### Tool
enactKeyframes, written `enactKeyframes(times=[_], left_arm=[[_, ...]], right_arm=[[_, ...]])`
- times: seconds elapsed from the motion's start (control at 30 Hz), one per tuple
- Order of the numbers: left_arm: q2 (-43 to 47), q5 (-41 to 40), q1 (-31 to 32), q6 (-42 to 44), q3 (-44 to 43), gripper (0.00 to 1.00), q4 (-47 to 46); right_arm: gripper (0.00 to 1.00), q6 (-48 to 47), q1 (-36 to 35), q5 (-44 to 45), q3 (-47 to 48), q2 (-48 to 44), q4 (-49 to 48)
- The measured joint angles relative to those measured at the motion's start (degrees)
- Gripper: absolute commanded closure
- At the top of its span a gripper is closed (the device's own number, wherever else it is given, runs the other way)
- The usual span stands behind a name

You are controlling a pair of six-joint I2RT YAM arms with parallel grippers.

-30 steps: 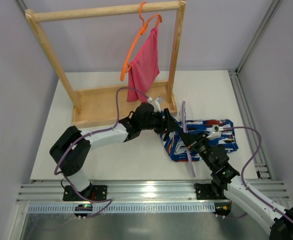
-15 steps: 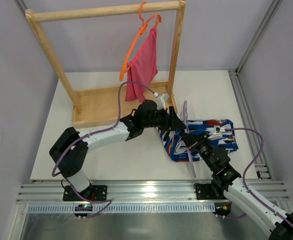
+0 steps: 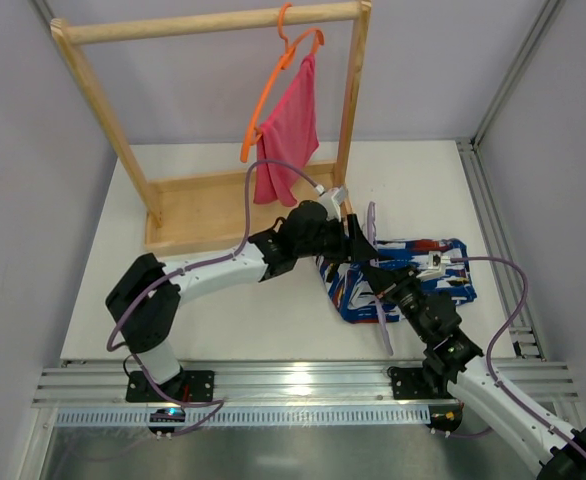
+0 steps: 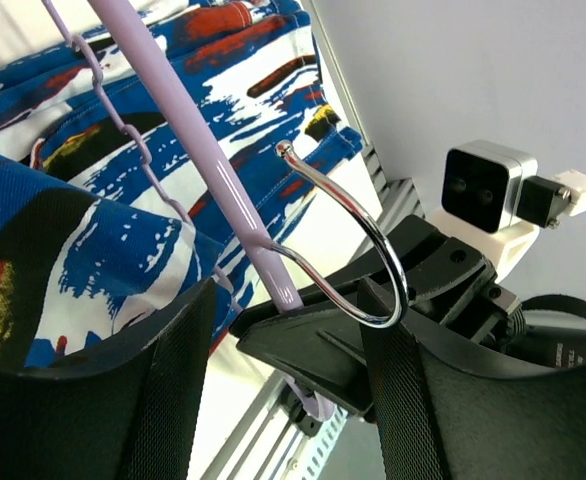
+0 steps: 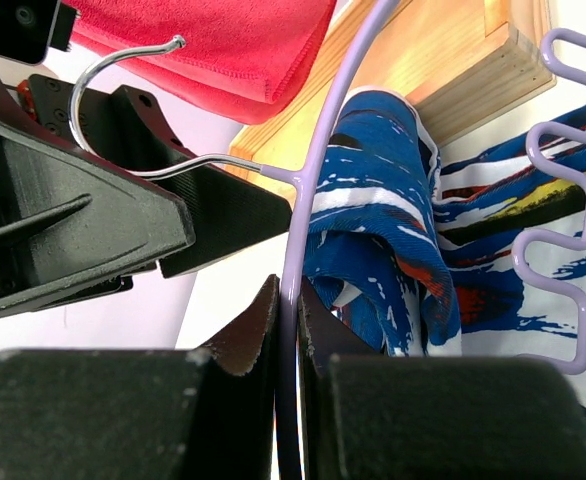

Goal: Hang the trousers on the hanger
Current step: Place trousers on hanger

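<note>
The trousers (image 3: 428, 268) lie bunched on the table at the right; they also show in the left wrist view (image 4: 123, 150) and the right wrist view (image 5: 393, 240). My right gripper (image 3: 380, 282) is shut on one arm of the lilac hanger (image 3: 384, 332) and holds it upright beside the trousers, the pinch clear in the right wrist view (image 5: 288, 295). My left gripper (image 3: 353, 240) is open, its fingers (image 4: 403, 400) straddling the hanger's neck and metal hook (image 4: 358, 235). The hook also shows in the right wrist view (image 5: 123, 75).
A wooden rack (image 3: 213, 210) stands at the back, with an orange hanger (image 3: 273, 85) and a pink cloth (image 3: 288, 130) on its top bar. The rack's base (image 5: 473, 60) is close behind the trousers. Metal rails run along the right and near edges.
My left gripper has moved right, up to the hanger's hook end. My right gripper and the hanger have hardly moved.
</note>
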State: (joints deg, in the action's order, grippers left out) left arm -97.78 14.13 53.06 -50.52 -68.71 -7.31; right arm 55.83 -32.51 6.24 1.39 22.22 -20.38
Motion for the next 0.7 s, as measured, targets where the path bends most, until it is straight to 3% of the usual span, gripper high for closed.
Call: enactKeyframes(times=[0.7], left_arm=[[-4.50,-11.34,4.22,0.17,-9.01,0.49,8.85]], right_arm=[[0.96,-0.50,0.02,-0.20,0.00,-2.49,2.93]])
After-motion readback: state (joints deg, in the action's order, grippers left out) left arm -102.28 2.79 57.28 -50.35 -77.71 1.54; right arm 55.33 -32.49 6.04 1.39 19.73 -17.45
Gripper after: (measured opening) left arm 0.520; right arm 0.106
